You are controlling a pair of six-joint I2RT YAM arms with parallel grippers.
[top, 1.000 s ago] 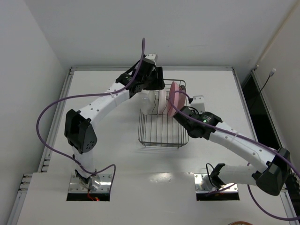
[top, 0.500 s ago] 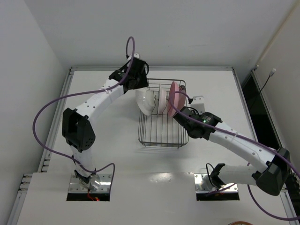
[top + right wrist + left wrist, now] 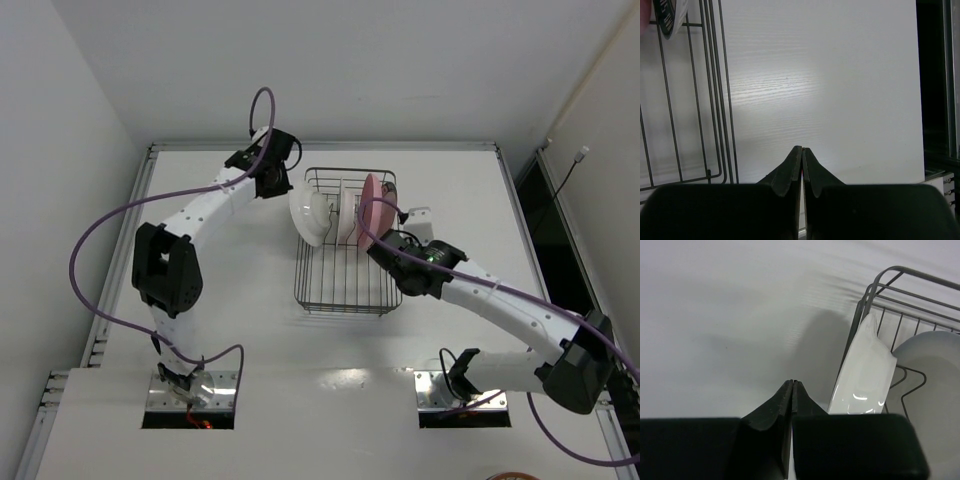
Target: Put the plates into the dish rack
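Dish rack (image 3: 345,290): thin grey metal wire, dull sheen.
Whitish plate (image 3: 862,370): smooth, glossy, bright highlights.
Pink plate (image 3: 368,192): smooth, plain.
Surface (image 3: 815,75): white, matt, faint streaked grain.
Left pincer (image 3: 791,386), right pincer (image 3: 802,150): black, matt, plastic-looking.
Cable (image 3: 73,268): purple, smooth sheath.

The top camera looks down from behind over the whole desk (image 3: 250,310); the wrist cameras sit close, with the dish rack (image 3: 347,290) at two and ten o'clock.

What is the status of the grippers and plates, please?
Left gripper shut, empty, beside the dish rack. Right gripper shut, empty. Plates standing in the rack. No obstruction seen.
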